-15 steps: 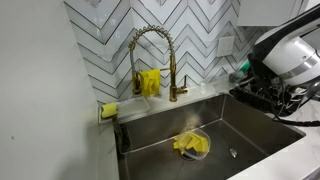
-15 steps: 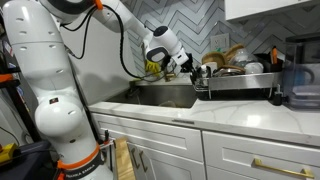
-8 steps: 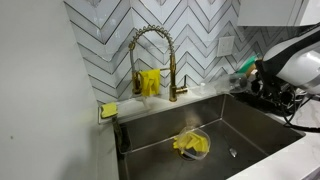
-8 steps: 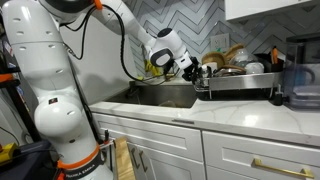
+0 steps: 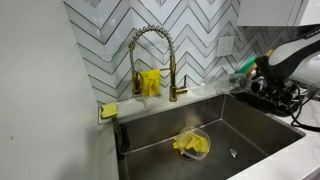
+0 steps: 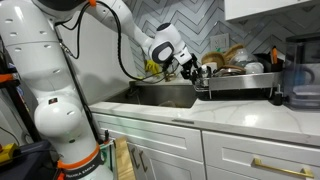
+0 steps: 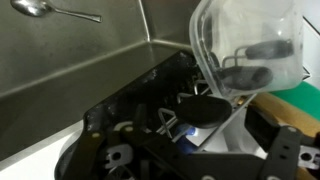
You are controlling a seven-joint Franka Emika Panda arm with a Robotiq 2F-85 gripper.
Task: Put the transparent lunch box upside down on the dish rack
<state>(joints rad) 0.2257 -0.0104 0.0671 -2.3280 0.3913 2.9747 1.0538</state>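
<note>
The transparent lunch box (image 7: 250,45) fills the upper right of the wrist view. It leans tilted on the wires of the black dish rack (image 7: 140,95), with dark rack items showing through its clear wall. My gripper (image 7: 205,150) is open. Its dark fingers are spread wide at the bottom of that view, below the box and apart from it. In both exterior views the gripper (image 5: 258,78) (image 6: 197,70) hovers at the sink-side end of the dish rack (image 5: 280,98) (image 6: 240,88). The box can be made out in the first, but hardly in the second.
A gold spring faucet (image 5: 150,50) stands behind the steel sink (image 5: 160,135). A bowl with a yellow cloth (image 5: 192,144) lies in the basin and a yellow sponge (image 5: 108,110) on its corner. A spoon (image 7: 45,9) lies in the sink. Dishes (image 6: 232,58) crowd the rack.
The gripper has opened and let go of the lunch box, which now rests on the rack. The arm has drawn back slightly from it.
</note>
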